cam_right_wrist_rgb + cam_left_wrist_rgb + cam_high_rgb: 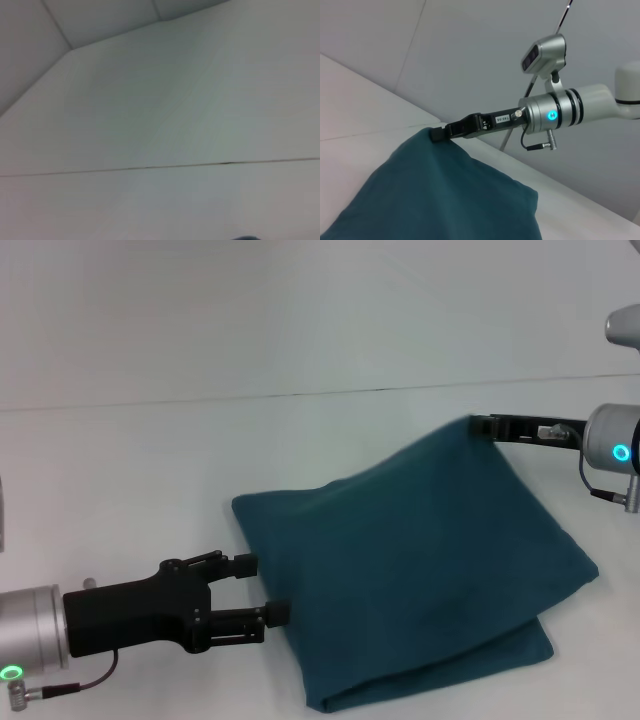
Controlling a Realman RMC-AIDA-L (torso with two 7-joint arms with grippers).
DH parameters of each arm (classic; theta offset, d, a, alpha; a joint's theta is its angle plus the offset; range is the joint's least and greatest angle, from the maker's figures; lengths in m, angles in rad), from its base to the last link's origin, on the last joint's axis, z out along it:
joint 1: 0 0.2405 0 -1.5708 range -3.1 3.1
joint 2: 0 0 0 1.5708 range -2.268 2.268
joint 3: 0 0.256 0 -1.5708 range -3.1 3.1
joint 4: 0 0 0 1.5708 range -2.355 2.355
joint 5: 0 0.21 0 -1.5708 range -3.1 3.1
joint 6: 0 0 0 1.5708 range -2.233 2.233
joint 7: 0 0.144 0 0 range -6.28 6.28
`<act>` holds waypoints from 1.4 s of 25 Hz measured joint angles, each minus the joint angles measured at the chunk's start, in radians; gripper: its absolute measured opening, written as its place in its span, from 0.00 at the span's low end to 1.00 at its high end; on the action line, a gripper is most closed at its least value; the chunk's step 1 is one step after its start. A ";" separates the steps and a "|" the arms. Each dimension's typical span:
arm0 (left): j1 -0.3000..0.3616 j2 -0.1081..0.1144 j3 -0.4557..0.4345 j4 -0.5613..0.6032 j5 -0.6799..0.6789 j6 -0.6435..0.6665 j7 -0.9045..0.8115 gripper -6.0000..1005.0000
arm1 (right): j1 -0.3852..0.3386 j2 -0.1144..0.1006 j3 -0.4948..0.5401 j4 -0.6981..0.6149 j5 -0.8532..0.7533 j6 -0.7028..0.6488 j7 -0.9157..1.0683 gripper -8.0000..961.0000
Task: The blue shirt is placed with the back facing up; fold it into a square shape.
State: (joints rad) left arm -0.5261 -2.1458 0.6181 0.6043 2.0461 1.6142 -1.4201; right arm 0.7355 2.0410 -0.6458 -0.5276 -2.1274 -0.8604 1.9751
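Mid-fold: shirt (420, 570) doubled on worktop (150, 460). Right gripper (484, 424) at 1 o'clock, jaws clenched on lifted corner. Left gripper (262, 590) at 9 o'clock, jaws released. Next, probably: lower and release corner squarely.

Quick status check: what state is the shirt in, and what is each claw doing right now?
Shirt: folded into a rough square on the table, far right corner lifted.
Right claw: shut on the shirt's lifted far corner.
Left claw: open, empty, at the shirt's left edge, holding nothing.
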 joint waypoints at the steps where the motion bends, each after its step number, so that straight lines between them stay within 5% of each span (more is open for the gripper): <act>1: 0.000 0.000 0.000 0.000 0.000 0.000 0.000 0.90 | -0.004 0.002 0.001 0.000 0.001 0.015 -0.007 0.03; 8: 0.002 -0.002 0.000 0.000 0.000 -0.014 -0.008 0.90 | -0.041 0.004 0.024 -0.017 0.038 0.077 -0.034 0.16; 13: 0.002 -0.002 0.000 0.000 0.000 -0.028 -0.031 0.90 | -0.086 -0.009 0.023 -0.065 0.075 -0.032 -0.045 0.28; 17: -0.001 -0.002 0.000 0.000 -0.005 -0.051 -0.054 0.90 | -0.117 -0.048 0.018 -0.092 0.071 -0.201 -0.020 0.49; 23: -0.002 -0.007 0.000 -0.010 -0.004 -0.098 -0.103 0.90 | -0.164 -0.111 0.022 -0.095 0.066 -0.403 0.030 0.65; 35: 0.015 0.002 0.000 -0.013 0.032 -0.090 -0.264 0.90 | -0.201 -0.160 0.034 -0.096 0.015 -0.494 0.108 0.64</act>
State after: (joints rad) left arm -0.5114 -2.1434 0.6178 0.5914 2.0780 1.5238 -1.6844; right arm 0.5340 1.8815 -0.6117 -0.6232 -2.1120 -1.3547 2.0827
